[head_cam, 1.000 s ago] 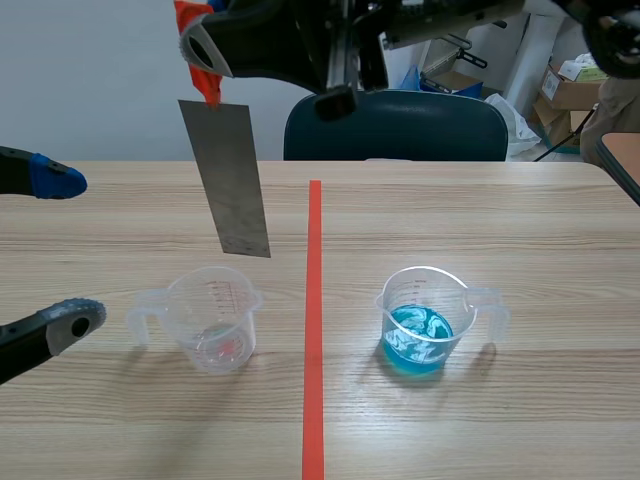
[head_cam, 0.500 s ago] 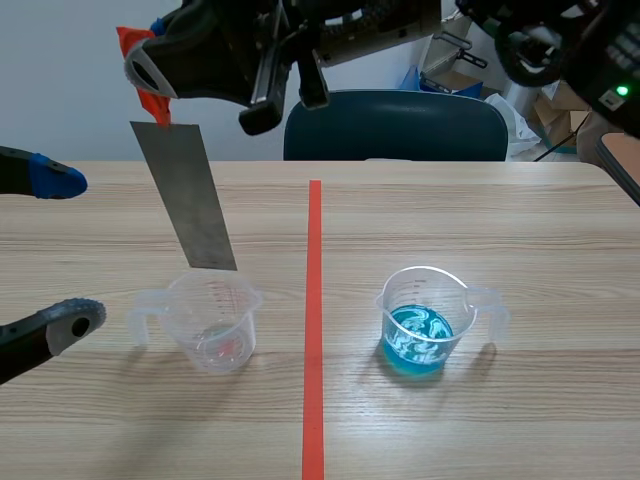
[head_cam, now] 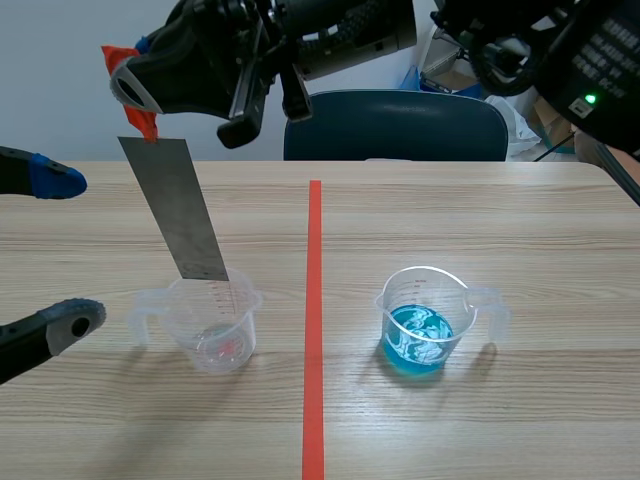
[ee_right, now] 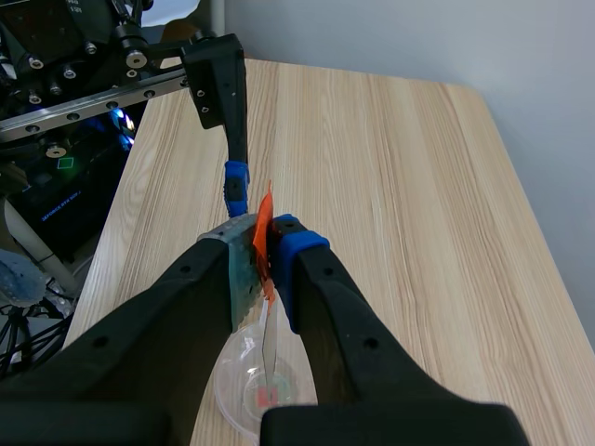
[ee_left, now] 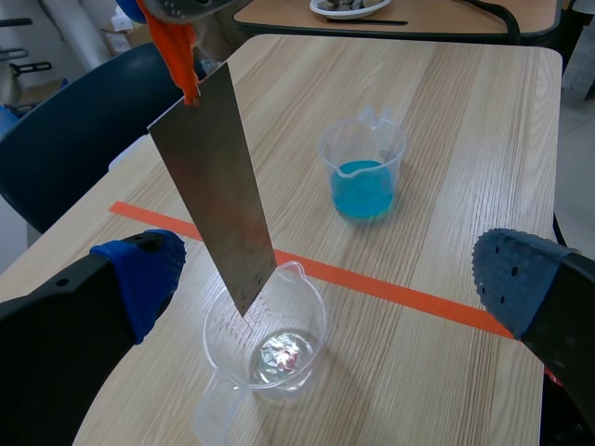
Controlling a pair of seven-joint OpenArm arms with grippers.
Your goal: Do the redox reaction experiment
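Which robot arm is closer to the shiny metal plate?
Right. The right end effector is shut on the orange strip at the top of the metal plate, above the clear cup. The left end effector sits open beside the cup, not touching the plate.

No text can be read; the clear cup's (head_cam: 212, 318) graduation marks are too small.

Tilted metal strip (head_cam: 180, 210) hangs over clear cup (head_cam: 215, 335); second cup (head_cam: 420, 335) holds blue liquid.

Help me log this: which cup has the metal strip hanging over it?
The colourless cup left of the tape line, under the metal strip in the right gripper; the other cup holds blue liquid.
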